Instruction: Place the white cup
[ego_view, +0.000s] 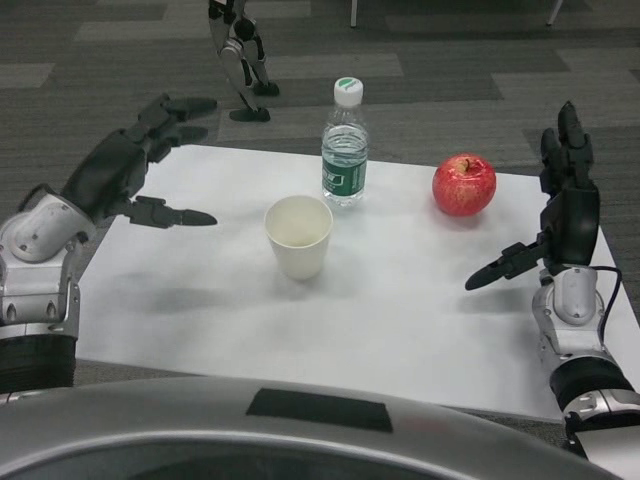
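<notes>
The white cup (298, 235) stands upright on the white table (400, 310), a little left of the middle, its mouth open and empty. My left hand (130, 165) hangs above the table's left edge, well left of the cup, fingers spread and holding nothing. At the right edge my right hand (555, 215) stands upright and open, thumb pointing toward the table's middle, empty as well.
A water bottle (344, 145) with a green label and white cap stands just behind the cup. A red apple (464, 185) lies at the back right, near my right hand. Another robot's legs (240, 60) stand on the grey carpet beyond the table.
</notes>
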